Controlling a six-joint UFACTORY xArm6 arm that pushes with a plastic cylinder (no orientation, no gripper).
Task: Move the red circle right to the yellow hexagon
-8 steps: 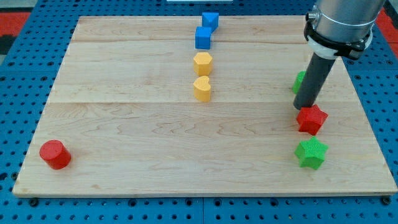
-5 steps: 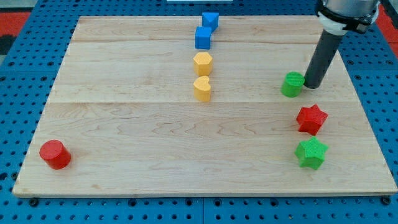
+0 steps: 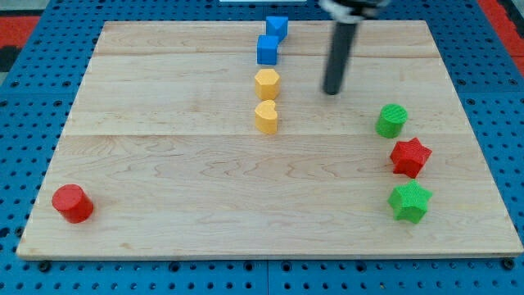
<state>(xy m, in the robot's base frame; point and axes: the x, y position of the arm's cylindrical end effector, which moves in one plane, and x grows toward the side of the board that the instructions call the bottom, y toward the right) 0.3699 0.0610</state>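
Observation:
The red circle (image 3: 72, 203) sits near the board's bottom left corner. The yellow hexagon (image 3: 267, 83) stands at the top middle, just above a yellow heart (image 3: 266, 117). My tip (image 3: 331, 92) is on the board to the right of the yellow hexagon, a short way apart from it and far from the red circle. It touches no block.
Two blue blocks (image 3: 268, 49) (image 3: 277, 27) stand above the hexagon. A green circle (image 3: 392, 120), a red star (image 3: 410, 157) and a green star (image 3: 408, 201) line the right side. The wooden board (image 3: 164, 164) lies on a blue pegboard.
My tip has moved from beside the red star up past the green circle, then left to a spot right of the yellow hexagon. The green circle shifted slightly left and toward the front.

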